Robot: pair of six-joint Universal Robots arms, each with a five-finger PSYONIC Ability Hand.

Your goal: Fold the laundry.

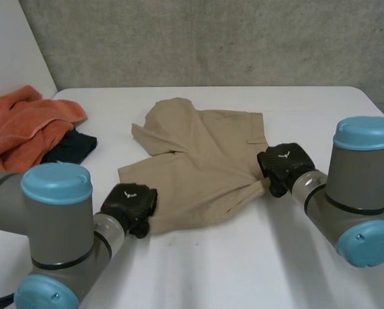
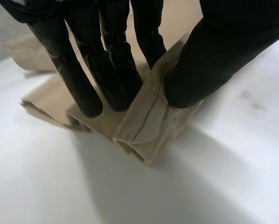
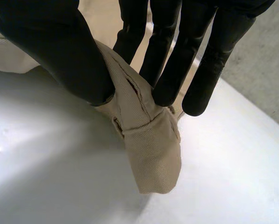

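Folding only just begun, by the look of it. Spread out in the middle of the white table [image 1: 243, 264], a bit rumpled: tan garment [image 1: 198, 161]. Pinched at its near left corner between the thumb and fingers of the left hand [image 1: 130, 205]. Pinched the same way at its near right corner by the right hand [image 1: 283, 164]. No neat fold made yet. Heaped well apart at the left edge, not touched: orange cloth [image 1: 27, 125] and dark cloth [image 1: 73, 147]. Most of the job left to do.
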